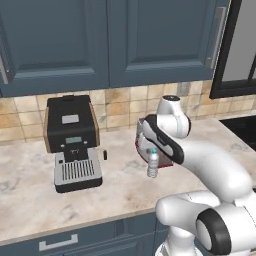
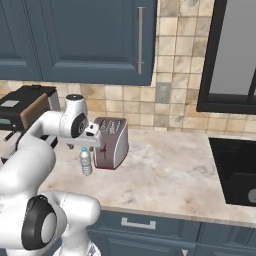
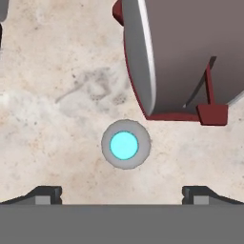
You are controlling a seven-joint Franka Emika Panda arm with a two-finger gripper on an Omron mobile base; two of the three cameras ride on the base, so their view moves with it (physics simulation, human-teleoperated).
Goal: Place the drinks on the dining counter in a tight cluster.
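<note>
You have dark blue wall cabinets [image 1: 100,40] across the top of both base views, over a tan tile backsplash [image 2: 175,75]. Below it runs the beige marbled desk [image 1: 30,200], with dark blue drawer fronts along its near edge. A dark-framed window [image 2: 230,55] sits at the far right, and a black sink [image 2: 240,170] is let into the desk below it.

On the left of the desk stands a black coffee machine [image 1: 72,142] with a silver drip grate, backed against the tiles. To its right stands a silver toaster [image 2: 111,142] with dark red trim, partly hidden by the arm in the left base view.

The small clear bottle [image 1: 153,162] with the blue cap stands upright on the desk, just beside the toaster on its near left side, apart from the coffee machine. Whether bottle and toaster touch, you cannot tell from the base views; from the hand view a narrow strip of desk shows between them.

The fingers [image 3: 123,193] are spread wide and grasp nothing. The hand looks straight down on the blue cap, which sits between the two fingertips [image 3: 45,194] and a little beyond them.
</note>
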